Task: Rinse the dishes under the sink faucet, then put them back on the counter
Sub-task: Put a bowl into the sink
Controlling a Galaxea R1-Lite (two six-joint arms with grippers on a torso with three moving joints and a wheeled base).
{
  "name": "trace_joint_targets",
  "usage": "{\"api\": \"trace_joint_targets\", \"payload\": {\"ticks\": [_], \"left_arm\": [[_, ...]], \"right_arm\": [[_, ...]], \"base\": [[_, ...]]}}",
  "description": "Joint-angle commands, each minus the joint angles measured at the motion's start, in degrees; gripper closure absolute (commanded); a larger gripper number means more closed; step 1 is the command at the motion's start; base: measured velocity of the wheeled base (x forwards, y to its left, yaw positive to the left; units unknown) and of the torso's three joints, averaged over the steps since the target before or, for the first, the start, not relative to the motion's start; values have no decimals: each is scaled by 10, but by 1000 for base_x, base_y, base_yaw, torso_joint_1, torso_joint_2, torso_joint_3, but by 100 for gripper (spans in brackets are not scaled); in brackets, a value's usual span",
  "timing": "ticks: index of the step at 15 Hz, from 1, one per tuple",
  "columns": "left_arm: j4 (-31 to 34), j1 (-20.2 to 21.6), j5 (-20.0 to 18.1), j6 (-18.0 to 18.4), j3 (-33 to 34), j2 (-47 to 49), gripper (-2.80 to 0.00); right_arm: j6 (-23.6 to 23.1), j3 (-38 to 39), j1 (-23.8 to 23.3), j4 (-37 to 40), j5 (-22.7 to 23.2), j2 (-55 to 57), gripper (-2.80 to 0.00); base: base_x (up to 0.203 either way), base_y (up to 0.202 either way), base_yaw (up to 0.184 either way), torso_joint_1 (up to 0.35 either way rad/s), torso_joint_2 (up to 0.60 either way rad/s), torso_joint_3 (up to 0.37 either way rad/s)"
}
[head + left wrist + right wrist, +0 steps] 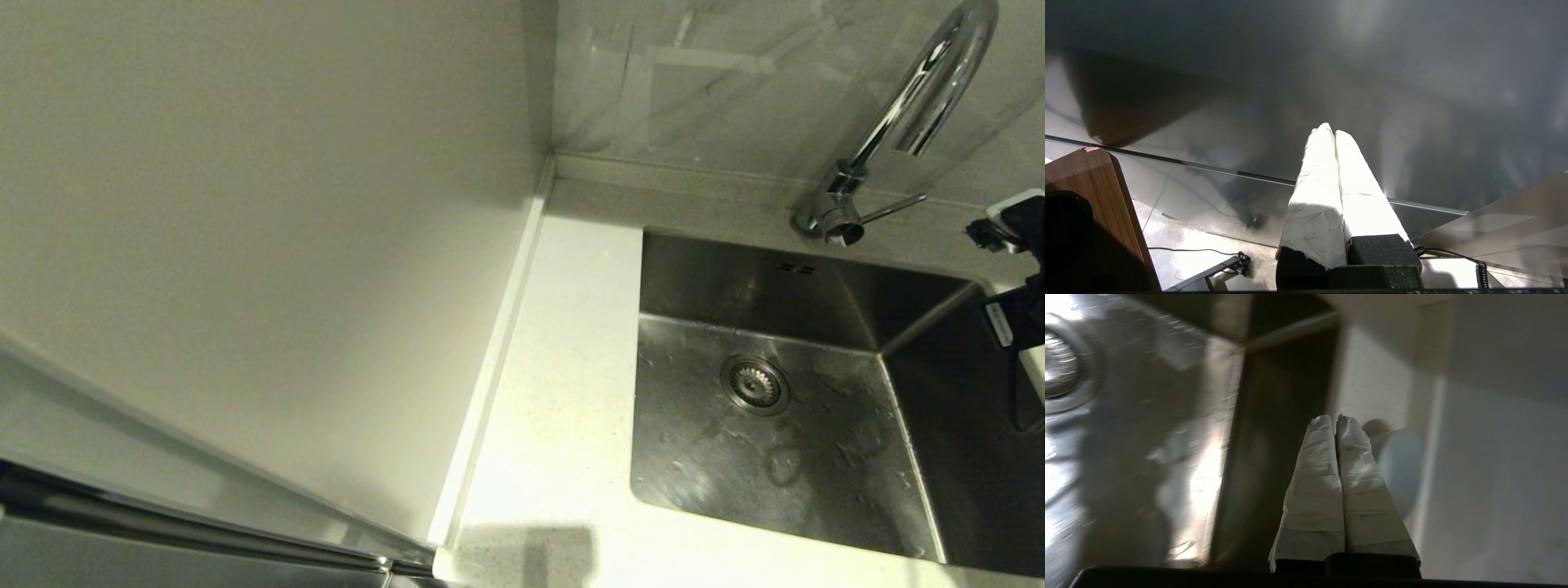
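The steel sink [816,278] holds only water drops around its drain strainer [754,384]. Behind it rises the chrome faucet [914,106]. White counter [563,392] runs along the sink's left side and bears no dishes. In the right wrist view my right gripper [1336,417] is shut on nothing, above the sink's side wall [1274,449]. Past its fingertips a blurred lavender plate [1404,473] rests on the counter [1372,384]. The bowl and mug are out of view. My left gripper [1331,130] is shut and empty, away from the sink.
A plain pale wall [245,204] stands left of the counter's raised edge strip [498,343]. Grey marbled panel [694,73] backs the faucet. Black parts of my right arm [1016,245] show at the sink's right edge. A wooden board [1094,192] and floor cables lie below my left gripper.
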Motion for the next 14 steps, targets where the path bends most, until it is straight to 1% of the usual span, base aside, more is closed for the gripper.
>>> {"api": "trace_joint_targets", "payload": {"ticks": [1, 3, 5, 6, 8, 10, 11, 12, 14], "left_arm": [[-1, 0, 0, 0, 2, 0, 0], [0, 0, 0, 0, 1, 0, 0], [-1, 0, 0, 0, 2, 0, 0], [-1, 0, 0, 0, 2, 0, 0], [0, 0, 0, 0, 2, 0, 0], [0, 0, 0, 0, 2, 0, 0], [0, 0, 0, 0, 2, 0, 0], [-1, 0, 0, 0, 2, 0, 0], [0, 0, 0, 0, 1, 0, 0]], "right_arm": [[-44, -8, -30, -17, -4, 18, 0], [-69, -12, -56, -19, -4, 23, 0], [-72, -11, -82, -17, -2, 21, 0], [-81, -10, -98, -15, -1, 19, 0], [-118, -7, -126, -10, 3, 8, 0], [-121, -9, -138, 4, 3, 10, 0], [-122, -9, -139, 5, 4, 13, -280], [-126, -7, -139, 6, 4, 17, -280], [-151, 2, -139, 18, 14, 13, -280]], "base": [[0, 0, 0, 0, 0, 0], [0, 0, 0, 0, 0, 0], [0, 0, 0, 0, 0, 0], [0, 0, 0, 0, 0, 0], [0, 0, 0, 0, 0, 0], [0, 0, 0, 0, 0, 0], [0, 0, 0, 0, 0, 0], [0, 0, 0, 0, 0, 0], [0, 0, 0, 0, 0, 0]]}}
